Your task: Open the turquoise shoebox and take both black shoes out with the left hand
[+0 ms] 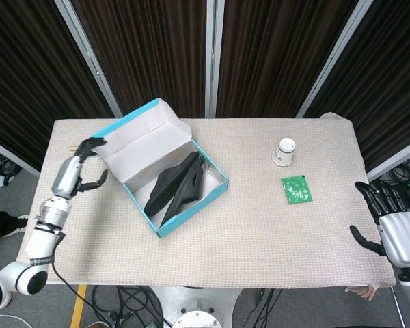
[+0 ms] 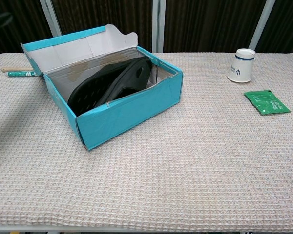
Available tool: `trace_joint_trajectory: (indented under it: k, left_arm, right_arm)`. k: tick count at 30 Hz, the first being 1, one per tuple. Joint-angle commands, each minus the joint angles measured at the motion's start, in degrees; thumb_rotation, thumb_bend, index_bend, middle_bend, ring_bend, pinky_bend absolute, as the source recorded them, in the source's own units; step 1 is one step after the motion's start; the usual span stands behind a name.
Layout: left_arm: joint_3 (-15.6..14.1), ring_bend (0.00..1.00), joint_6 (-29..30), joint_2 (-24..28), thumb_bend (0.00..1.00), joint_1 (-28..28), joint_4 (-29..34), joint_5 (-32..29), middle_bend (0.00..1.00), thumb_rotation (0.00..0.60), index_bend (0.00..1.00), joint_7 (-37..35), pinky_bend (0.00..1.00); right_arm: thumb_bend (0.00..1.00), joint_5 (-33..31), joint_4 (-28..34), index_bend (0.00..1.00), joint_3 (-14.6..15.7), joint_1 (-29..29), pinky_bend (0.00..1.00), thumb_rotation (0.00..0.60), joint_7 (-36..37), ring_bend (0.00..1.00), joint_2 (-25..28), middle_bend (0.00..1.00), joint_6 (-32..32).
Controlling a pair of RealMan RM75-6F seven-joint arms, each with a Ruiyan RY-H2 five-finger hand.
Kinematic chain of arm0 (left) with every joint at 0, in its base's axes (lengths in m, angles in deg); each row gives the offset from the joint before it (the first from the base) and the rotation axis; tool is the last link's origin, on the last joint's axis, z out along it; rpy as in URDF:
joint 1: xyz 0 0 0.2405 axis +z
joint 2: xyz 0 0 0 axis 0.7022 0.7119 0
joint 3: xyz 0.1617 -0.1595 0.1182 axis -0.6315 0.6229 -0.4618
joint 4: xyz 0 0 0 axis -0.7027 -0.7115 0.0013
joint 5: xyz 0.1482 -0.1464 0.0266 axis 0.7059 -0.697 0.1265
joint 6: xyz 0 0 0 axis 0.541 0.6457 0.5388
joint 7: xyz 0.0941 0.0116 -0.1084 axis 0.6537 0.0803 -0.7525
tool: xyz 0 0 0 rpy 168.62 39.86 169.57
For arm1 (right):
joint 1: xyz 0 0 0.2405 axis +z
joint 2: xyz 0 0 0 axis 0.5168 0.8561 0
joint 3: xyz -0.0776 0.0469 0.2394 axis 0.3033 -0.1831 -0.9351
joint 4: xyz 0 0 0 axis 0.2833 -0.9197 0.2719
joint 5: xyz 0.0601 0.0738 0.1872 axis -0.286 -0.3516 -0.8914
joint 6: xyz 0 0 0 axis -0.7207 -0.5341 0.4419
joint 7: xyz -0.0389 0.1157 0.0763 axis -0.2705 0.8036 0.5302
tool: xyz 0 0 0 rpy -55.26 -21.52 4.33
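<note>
The turquoise shoebox (image 1: 191, 210) (image 2: 129, 112) stands left of the table's middle. Its lid (image 1: 140, 137) (image 2: 68, 45) is swung back, showing the white inside. Both black shoes (image 1: 176, 186) (image 2: 110, 84) lie side by side in the box, tilted against each other. My left hand (image 1: 77, 169) hovers just left of the lid's outer edge with its fingers apart and holds nothing; whether a fingertip touches the lid I cannot tell. My right hand (image 1: 395, 231) stays at the table's near right corner, fingers spread and empty. The chest view shows neither hand clearly.
A white paper cup (image 1: 284, 152) (image 2: 240, 65) stands at the back right, with a green packet (image 1: 296, 189) (image 2: 266, 102) in front of it. A teal pen and a wooden stick (image 2: 18, 72) lie behind the box at the far left. A woven cloth (image 2: 185, 185) covers the table.
</note>
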Motion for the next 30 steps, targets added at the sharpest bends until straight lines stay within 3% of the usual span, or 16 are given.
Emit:
trace_joint_trajectory:
  k: [1, 5, 12, 17, 30]
  left_arm:
    - [-2.0, 0.12, -5.5, 0.9, 0.4, -4.3, 5.5, 2.6, 0.18, 0.6, 0.24, 7.5, 0.3]
    - [-2.6, 0.15, -10.1, -0.3, 0.35, -7.1, 7.4, -0.4, 0.18, 0.6, 0.23, 16.7, 0.31]
    - [-1.7, 0.15, -14.8, -3.4, 0.33, -10.3, 9.3, -9.5, 0.16, 0.6, 0.19, 25.4, 0.31]
    - [-1.7, 0.1, -13.9, -7.0, 0.32, -12.5, 7.9, -16.8, 0.11, 0.6, 0.14, 36.0, 0.32]
    - [-1.3, 0.1, -10.8, -11.9, 0.32, -15.9, 4.8, -27.1, 0.1, 0.6, 0.14, 48.5, 0.32]
  right_arm:
    - [0.24, 0.1, 0.7, 0.0, -0.2, 0.3, 0.03, 0.6, -0.7, 0.0, 0.6, 0.1, 0.3]
    - [0.24, -0.1, 1.2, 0.0, -0.3, 0.7, 0.03, 0.6, -1.1, 0.0, 1.1, 0.1, 0.9]
    - [0.24, -0.4, 0.7, 0.0, -0.3, 1.1, 0.03, 0.6, -0.6, 0.0, 0.7, 0.1, 1.5]
    - [0.24, -0.5, 0.1, 0.0, -0.2, 1.0, 0.03, 0.6, 0.0, 0.0, 0.4, 0.1, 1.4]
    - [0.24, -1.0, -1.0, 0.0, 0.1, 0.5, 0.03, 0.6, 1.5, 0.0, 0.5, 0.1, 0.8]
